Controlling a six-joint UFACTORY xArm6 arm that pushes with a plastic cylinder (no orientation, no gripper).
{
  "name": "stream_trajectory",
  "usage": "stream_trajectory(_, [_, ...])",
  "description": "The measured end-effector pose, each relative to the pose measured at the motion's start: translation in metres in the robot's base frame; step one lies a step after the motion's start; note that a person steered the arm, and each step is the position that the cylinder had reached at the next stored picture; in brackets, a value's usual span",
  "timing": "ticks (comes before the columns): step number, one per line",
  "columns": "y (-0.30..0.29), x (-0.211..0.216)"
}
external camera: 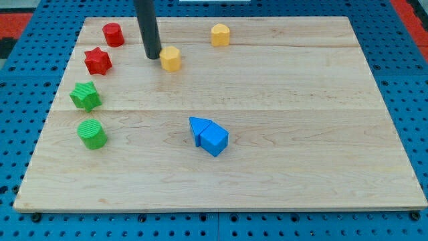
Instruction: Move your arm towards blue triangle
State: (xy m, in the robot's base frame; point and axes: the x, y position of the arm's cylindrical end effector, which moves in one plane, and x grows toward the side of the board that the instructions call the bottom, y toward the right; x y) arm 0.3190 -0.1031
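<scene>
Overhead: my tip (153, 56) on wooden board (301, 100) (blue pegboard (401, 67) around), well apart from blue triangle (198, 125).

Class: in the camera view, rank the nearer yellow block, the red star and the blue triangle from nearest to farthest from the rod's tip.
From my tip:
1. Yellow block, just to its right.
2. Red star, to its left.
3. Blue triangle, toward the view's bottom, touching the blue cube.

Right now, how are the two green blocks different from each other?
The green star has points around its edge, while the green cylinder is round. The star sits nearer the view's top, just below the red star; the cylinder sits nearer the view's bottom. Both are green, on the board's left side, far from my tip.
</scene>
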Motion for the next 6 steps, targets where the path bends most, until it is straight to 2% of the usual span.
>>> stream_trajectory(1, [0.026,0.024])
stream_trajectory(3, [0.092,0.036])
stream_trajectory(4, [0.036,0.055])
stream_trajectory(6, [0.029,0.187])
